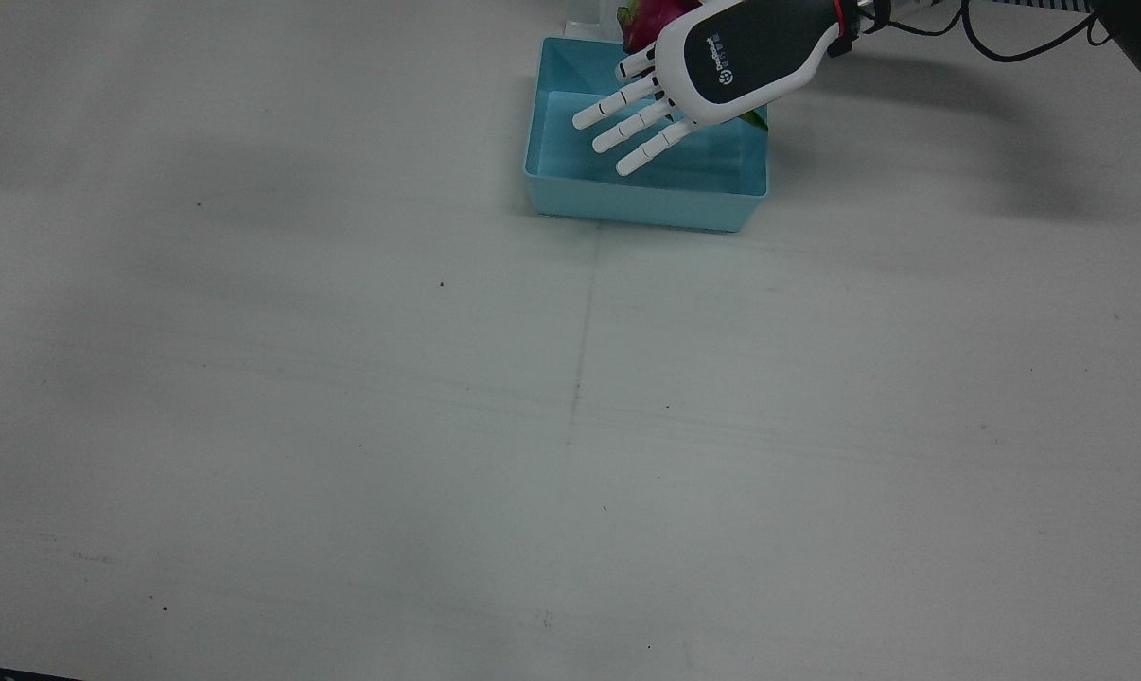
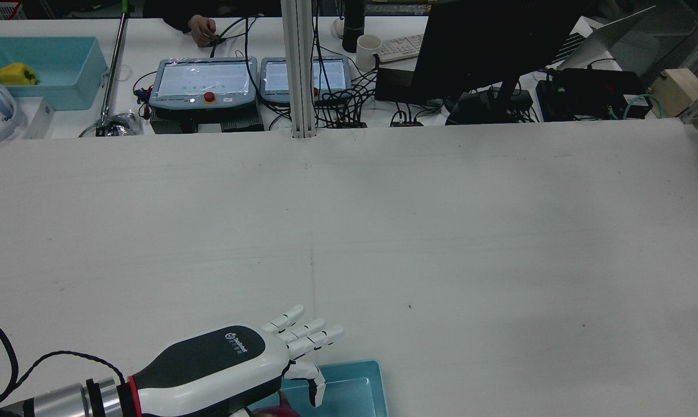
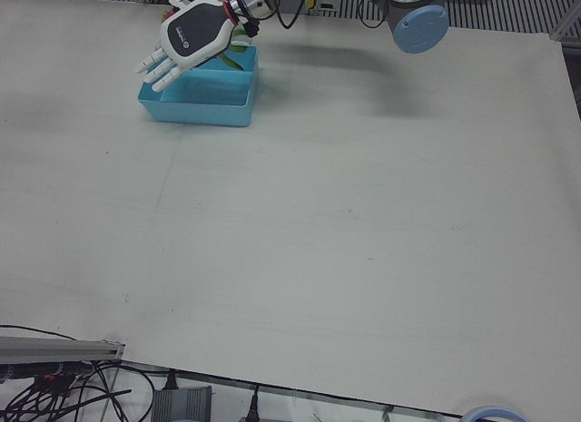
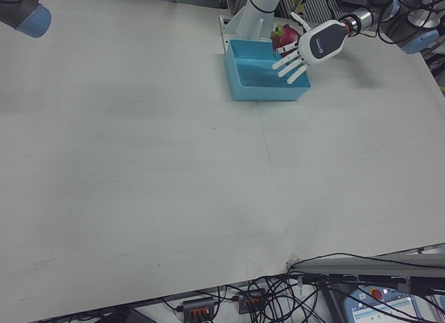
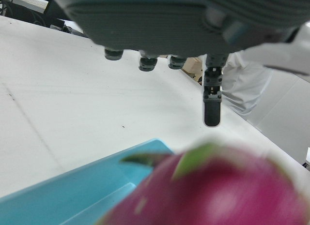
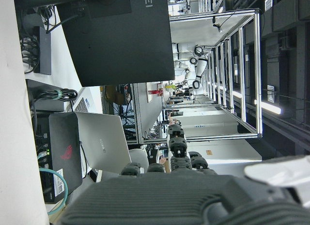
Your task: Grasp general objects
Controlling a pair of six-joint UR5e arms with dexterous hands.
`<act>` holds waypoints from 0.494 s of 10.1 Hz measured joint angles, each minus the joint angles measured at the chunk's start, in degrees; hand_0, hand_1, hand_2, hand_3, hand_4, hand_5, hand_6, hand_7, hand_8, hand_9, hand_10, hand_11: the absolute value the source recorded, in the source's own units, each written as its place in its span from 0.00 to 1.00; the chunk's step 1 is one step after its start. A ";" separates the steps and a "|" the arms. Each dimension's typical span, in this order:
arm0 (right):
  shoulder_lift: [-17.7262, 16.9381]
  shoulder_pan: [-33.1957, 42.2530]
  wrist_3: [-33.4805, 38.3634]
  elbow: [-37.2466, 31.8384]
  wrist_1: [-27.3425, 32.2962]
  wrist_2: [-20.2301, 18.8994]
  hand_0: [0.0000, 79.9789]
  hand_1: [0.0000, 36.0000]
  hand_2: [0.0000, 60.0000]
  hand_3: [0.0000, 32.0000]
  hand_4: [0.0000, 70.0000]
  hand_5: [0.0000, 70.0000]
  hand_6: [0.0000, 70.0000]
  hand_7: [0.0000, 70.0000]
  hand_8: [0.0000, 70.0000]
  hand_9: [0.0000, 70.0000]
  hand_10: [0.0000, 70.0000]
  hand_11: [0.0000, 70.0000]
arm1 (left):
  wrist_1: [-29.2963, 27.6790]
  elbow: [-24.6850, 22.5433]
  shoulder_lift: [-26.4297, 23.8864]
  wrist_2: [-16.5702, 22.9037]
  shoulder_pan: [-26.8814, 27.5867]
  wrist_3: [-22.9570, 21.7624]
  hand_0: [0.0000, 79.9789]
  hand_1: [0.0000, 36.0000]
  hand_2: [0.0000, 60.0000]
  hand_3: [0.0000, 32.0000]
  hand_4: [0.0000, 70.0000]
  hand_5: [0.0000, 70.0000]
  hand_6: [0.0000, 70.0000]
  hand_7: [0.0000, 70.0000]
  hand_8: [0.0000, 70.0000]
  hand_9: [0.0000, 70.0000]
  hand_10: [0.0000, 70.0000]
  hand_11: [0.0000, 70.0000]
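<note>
The dragon fruit (image 1: 648, 23) is in the air above the far, robot-side end of the blue bin (image 1: 627, 203), under the left hand's palm and mostly hidden by it. The left hand (image 1: 698, 76) hovers above the bin with fingers (image 1: 618, 101) stretched out and spread, holding nothing. The bin rests on the white counter (image 1: 570, 426). The right hand (image 6: 184, 205) shows only on its own camera, aimed off the counter; whether it is spread or closed cannot be told.

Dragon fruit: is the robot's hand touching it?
Apart. The left hand view shows table between the open left hand's fingers and the dragon fruit.
</note>
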 measured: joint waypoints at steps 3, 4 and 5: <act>0.00 0.00 0.00 0.00 0.00 0.00 0.00 0.00 0.00 0.00 0.00 0.00 0.00 0.00 0.00 0.00 0.00 0.00 | 0.04 0.48 -0.10 -0.07 -0.64 0.00 0.16 0.00 0.00 0.82 0.00 0.12 0.00 0.10 0.11 0.00 0.00 0.00; 0.00 0.00 0.00 0.00 0.00 0.00 0.00 0.00 0.00 0.00 0.00 0.00 0.00 0.00 0.00 0.00 0.00 0.00 | 0.16 0.86 -0.10 -0.05 -1.91 -0.03 0.14 0.00 0.00 0.80 0.00 0.12 0.00 0.10 0.11 0.00 0.00 0.00; 0.00 0.00 0.00 0.00 0.00 0.00 0.00 0.00 0.00 0.00 0.00 0.00 0.00 0.00 0.00 0.00 0.00 0.00 | 0.21 1.71 -0.61 0.08 -4.64 -0.05 0.10 0.00 0.00 0.75 0.00 0.12 0.00 0.10 0.12 0.00 0.00 0.00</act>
